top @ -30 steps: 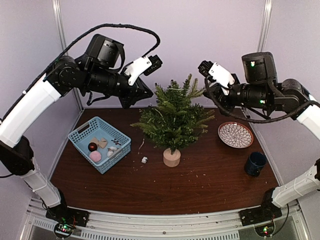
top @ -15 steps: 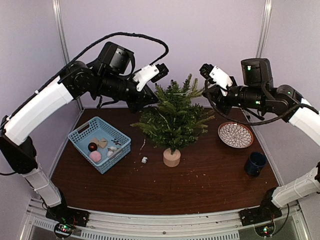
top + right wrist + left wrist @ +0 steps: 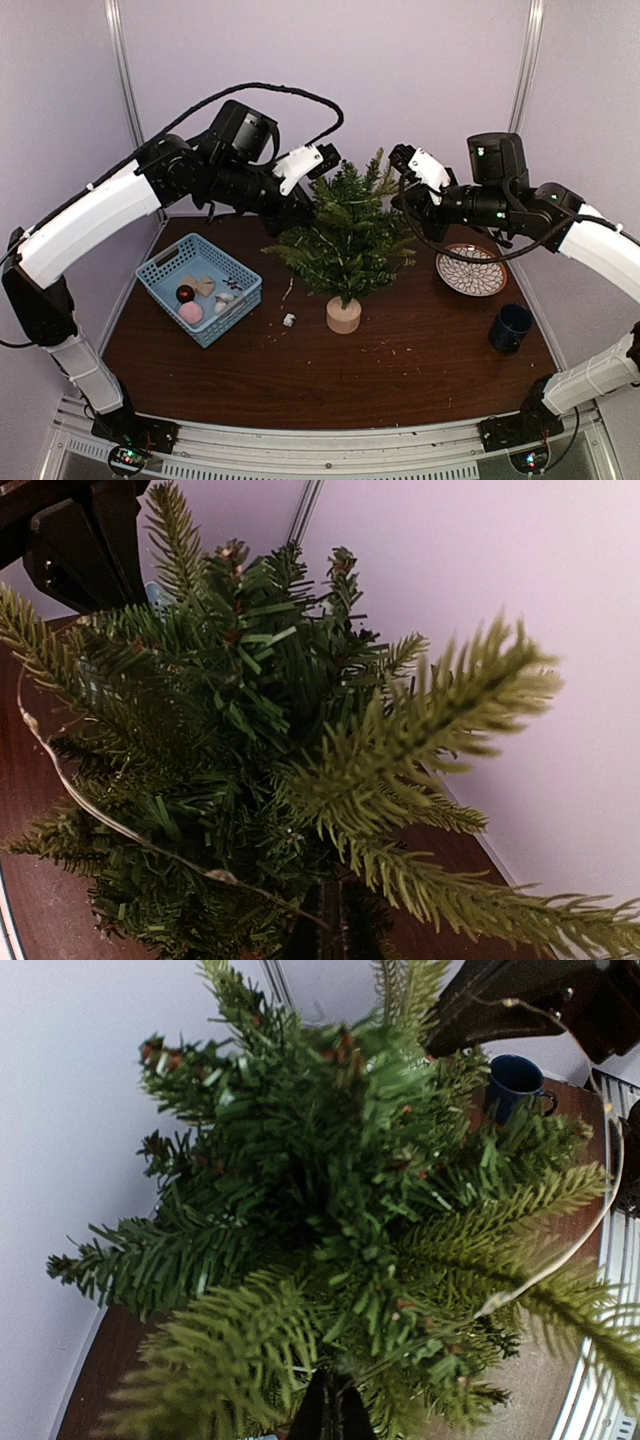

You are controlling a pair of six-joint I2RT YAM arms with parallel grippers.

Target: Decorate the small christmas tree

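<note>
Top external view: the small christmas tree [image 3: 345, 235] stands upright on its round pale base about in the middle of the brown table [image 3: 420, 380]. The left gripper [image 3: 325, 158] is high at the left of the tree top, its tips just at the outer needles. The right gripper [image 3: 400, 155] is at about the same height at the right of the tree top, also just at the needles. So the top of the tree lies between the 2 grippers.

Left wrist view: the dark fingers [image 3: 330, 1415] are pressed together, with no gap to see. The tree crown fills the picture right in front of them and its lowest needles cover their tips. A thin wire [image 3: 560, 1255] curves around the right side of the tree and goes into the needles near these fingers; I cannot tell if they pinch it.

Right wrist view: the fingers [image 3: 325, 925] are also closed tight, directly under the branches of the tree. The same wire comes along the left side of the tree and ends at these fingers, which pinch it.

Left of the tree is a blue basket [image 3: 160, 275] with small ornaments. Right of the tree are a patterned plate [image 3: 471, 269] and a dark mug [image 3: 512, 327].
</note>
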